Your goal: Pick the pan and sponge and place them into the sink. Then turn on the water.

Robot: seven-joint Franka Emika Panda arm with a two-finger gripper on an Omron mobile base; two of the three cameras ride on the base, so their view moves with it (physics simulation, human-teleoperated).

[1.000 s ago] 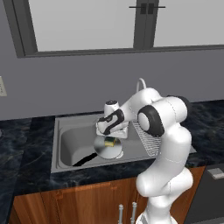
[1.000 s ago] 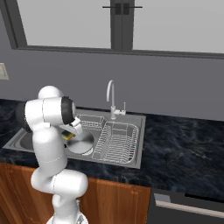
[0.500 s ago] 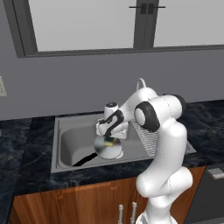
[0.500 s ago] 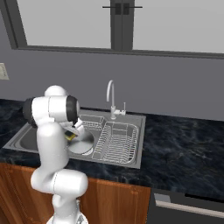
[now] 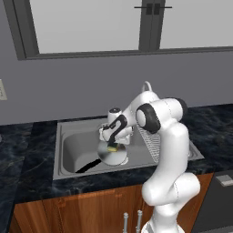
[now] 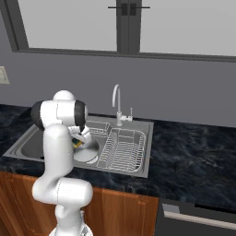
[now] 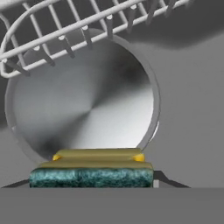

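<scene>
A dark marbled countertop [image 6: 193, 152] was seen on wooden cabinets, and the sink [image 5: 73, 150] was set into it. Inside the sink, the pan [image 5: 112, 157] was laid on the basin floor, and a wire dish rack [image 6: 120, 148] was placed just beside the pan.

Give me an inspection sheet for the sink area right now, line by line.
Surface: dark marbled countertop around the sink.
Job's things: round silver-grey metal pan with black handle lies in the grey steel sink; small yellow sponge with green top sits between the gripper's finger tips, above the pan. No water at the curved silver faucet.
Clutter: wire dish rack in the sink.
Grippers: gripper shut on the sponge.
Cables: nothing seen.
Surroundings: grey wall, window, wooden cabinets.
</scene>
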